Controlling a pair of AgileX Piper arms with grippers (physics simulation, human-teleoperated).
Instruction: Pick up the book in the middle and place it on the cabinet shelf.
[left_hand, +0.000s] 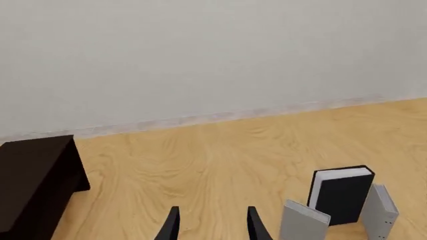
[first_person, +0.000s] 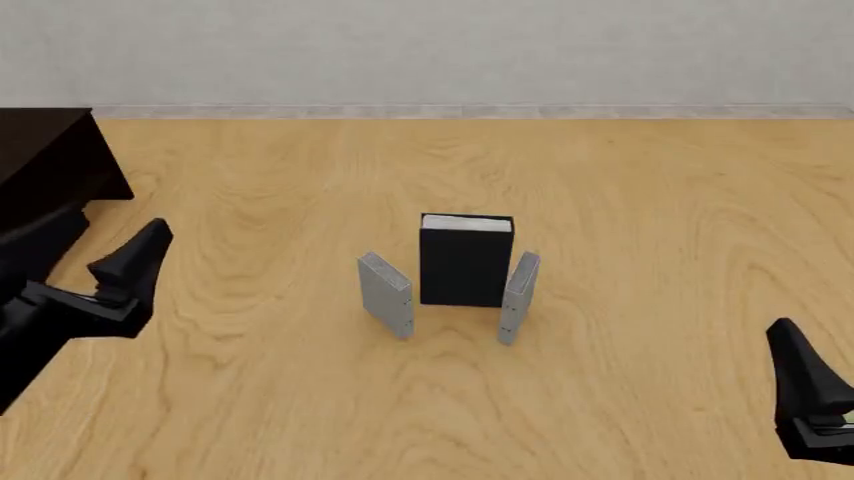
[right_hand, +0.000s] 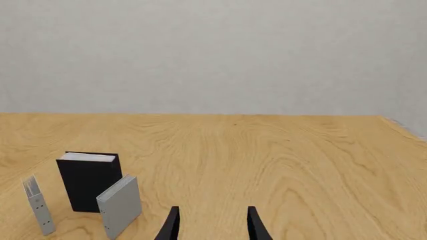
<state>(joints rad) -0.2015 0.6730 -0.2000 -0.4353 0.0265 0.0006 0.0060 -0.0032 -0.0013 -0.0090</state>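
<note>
Approach not yet begun; nothing is grasped. The book (first_person: 466, 262) stands upright mid-table, white page edges up, black cover facing the arms. A thin grey book stands just beside it on each side: left grey book (first_person: 386, 294) and right grey book (first_person: 518, 296), both angled and set slightly nearer the arms, flanking rather than touching as far as I can tell.

Left gripper (first_person: 130, 262) hovers well to the left of the books, near the cabinet (first_person: 54, 160); its fingers are spread with a clear gap, nothing between them (wrist view confirms). Right gripper (first_person: 805, 390) sits low at the right edge, well apart from the books; also spread and empty in its wrist view.

Judgement: the step in hand is the reach. The left arm seems the better choice, being on the cabinet's side. The next move calls for coming down over the book's top between the grey ones without knocking them.

The book is thick, taller and wider than its neighbours.
</note>
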